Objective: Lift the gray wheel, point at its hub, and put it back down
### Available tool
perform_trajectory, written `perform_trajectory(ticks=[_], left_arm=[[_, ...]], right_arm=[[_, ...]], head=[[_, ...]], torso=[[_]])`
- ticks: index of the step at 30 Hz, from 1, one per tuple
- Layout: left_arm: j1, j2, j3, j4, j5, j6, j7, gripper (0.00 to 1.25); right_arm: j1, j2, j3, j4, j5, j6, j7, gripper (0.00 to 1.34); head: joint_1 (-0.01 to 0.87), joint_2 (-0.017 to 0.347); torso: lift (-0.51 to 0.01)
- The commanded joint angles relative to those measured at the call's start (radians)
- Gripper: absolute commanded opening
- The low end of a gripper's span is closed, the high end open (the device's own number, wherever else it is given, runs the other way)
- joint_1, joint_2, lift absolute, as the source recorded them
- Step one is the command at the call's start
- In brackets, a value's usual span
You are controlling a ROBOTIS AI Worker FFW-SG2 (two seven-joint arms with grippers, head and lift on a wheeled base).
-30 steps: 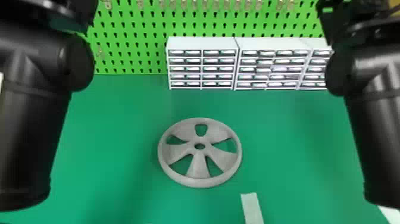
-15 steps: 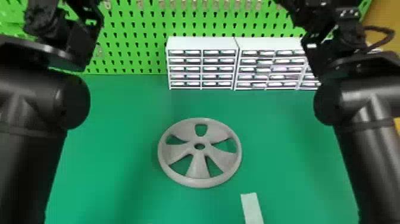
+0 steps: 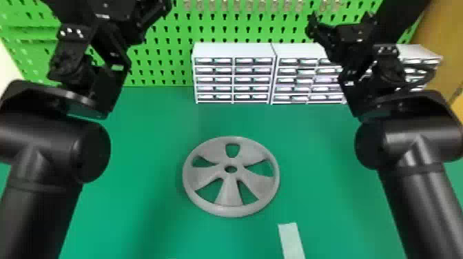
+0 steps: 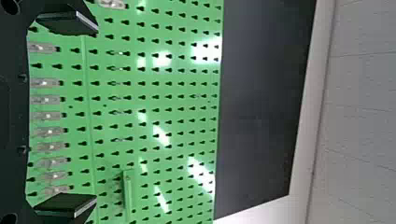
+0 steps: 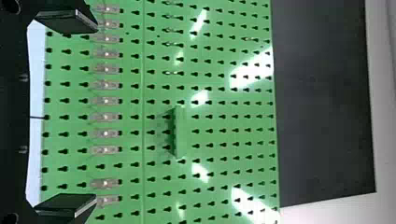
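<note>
The gray wheel point(image 3: 230, 193) lies flat on the green table, its round hub hole facing up, with nothing touching it. Up and to the left of it in the head view, my left gripper point(image 3: 155, 17) is raised before the pegboard. My right gripper point(image 3: 339, 26) is held up at the upper right, in front of the drawer units. In the left wrist view, the left gripper point(image 4: 97, 115) has its fingers wide apart with nothing between them. The right gripper point(image 5: 97, 115) in the right wrist view is likewise open and holds nothing.
White drawer units point(image 3: 234, 51) stand along the table's back edge, with the green pegboard point(image 3: 165, 65) and its hooks behind. A pale strip point(image 3: 291, 241) lies on the table point(image 3: 155, 206) near the front, right of the wheel.
Both arms have shifted in the head view, bringing their wrists and grippers lower and further into sight above the table. The wheel has stayed where it was.
</note>
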Motion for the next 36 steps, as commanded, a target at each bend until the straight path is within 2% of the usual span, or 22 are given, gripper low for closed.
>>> perform_trajectory(ticks=[1,7,11,14,20,24,36], left_arm=[[0.038,-0.002,0.004,0.0,-0.003,0.013,-0.002,1.22],[0.091,-0.002,0.02,-0.002,-0.03,0.018,-0.006,1.22],[0.108,-0.011,0.056,0.001,-0.086,0.018,-0.087,1.22],[0.121,-0.016,0.061,0.012,-0.129,0.018,-0.106,1.22],[0.139,-0.028,0.067,0.058,-0.106,0.013,-0.107,1.22],[0.151,-0.031,0.069,0.105,-0.093,-0.021,-0.124,1.22],[0.171,-0.063,0.076,0.205,-0.089,-0.025,-0.163,1.22]], right_arm=[[0.027,0.003,0.002,0.0,-0.001,0.016,0.001,1.3],[0.056,-0.006,0.019,0.0,-0.003,0.042,0.001,1.3],[0.071,-0.006,0.029,0.002,-0.001,0.061,0.001,1.3],[0.096,-0.006,0.027,0.002,0.017,0.064,0.001,1.3],[0.136,0.0,0.024,0.02,0.031,0.076,0.002,1.3],[0.147,0.015,0.024,0.041,0.068,0.068,0.016,1.3],[0.191,0.025,0.012,0.058,0.096,0.027,0.028,1.3]], head=[[0.692,0.048],[0.692,0.048],[0.692,0.048],[0.692,0.048],[0.692,0.048],[0.692,0.048],[0.692,0.048]], torso=[[-0.088],[-0.088],[-0.088],[-0.088],[-0.088],[-0.088],[-0.088]])
